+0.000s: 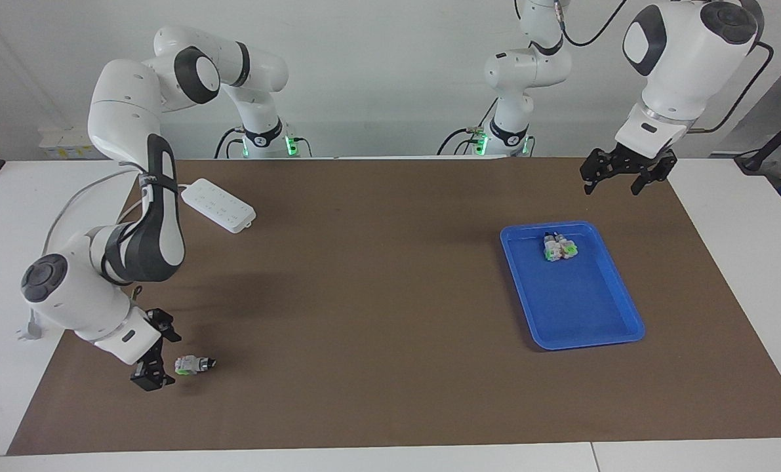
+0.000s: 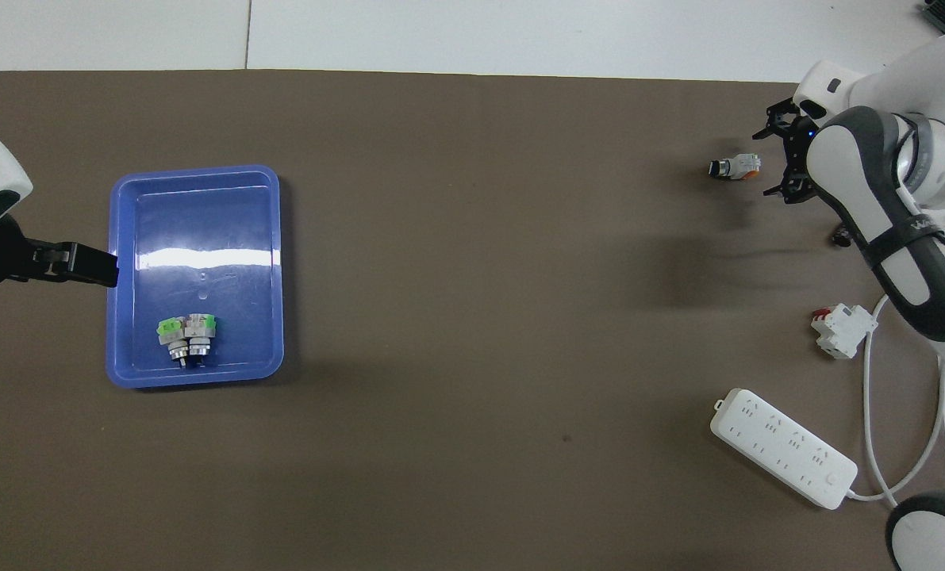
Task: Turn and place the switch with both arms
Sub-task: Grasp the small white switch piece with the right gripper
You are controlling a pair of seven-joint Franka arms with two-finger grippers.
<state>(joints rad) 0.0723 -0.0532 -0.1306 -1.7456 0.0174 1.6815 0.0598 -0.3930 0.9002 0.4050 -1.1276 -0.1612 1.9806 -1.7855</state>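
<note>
The right gripper point(image 1: 157, 354) is low by the switch, jaws wide apart. The left gripper point(image 1: 626, 177) hangs high, jaws apart.
</note>
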